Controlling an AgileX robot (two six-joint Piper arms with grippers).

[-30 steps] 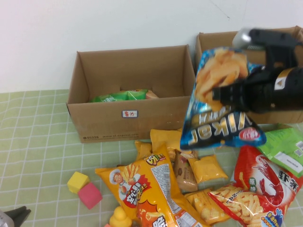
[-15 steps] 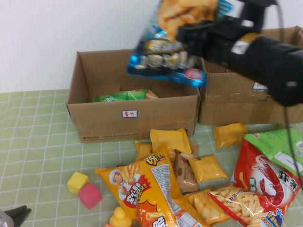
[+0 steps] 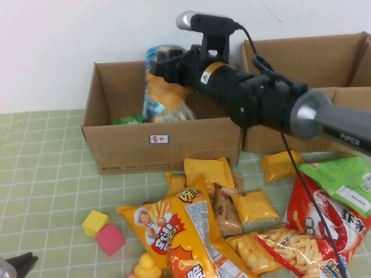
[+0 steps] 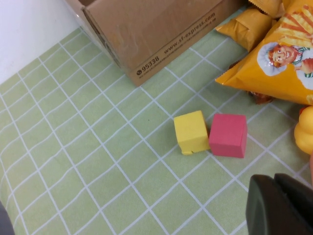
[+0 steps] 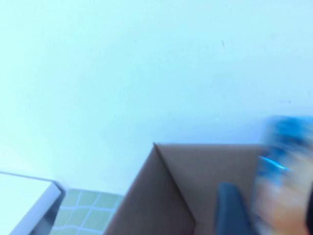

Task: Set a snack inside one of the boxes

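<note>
The blue chip bag (image 3: 164, 87) is being let go by the right gripper (image 3: 165, 68) over the open left box (image 3: 116, 152), which stands toward the far edge of the surface (image 3: 52, 174); the bag hangs upright with its lower end already below the box rim. As it is released from here, it could catch on the rim or the back wall and tip out over the front (the bag is tall against the box depth), or be left standing on the green packet (image 3: 126, 120) already inside rather than lying flat. A snag of the fingers on the foil as they open could also drag the bag back out. Compared with half a second ago, the bag has been swung from above the box corner, where it was held flat and high, down and leftward into the box opening. The left gripper (image 4: 281, 205) is parked at the near left corner, beside the yellow cube (image 4: 191, 132) and red cube (image 4: 228, 135), its fingers pressed together.
</note>
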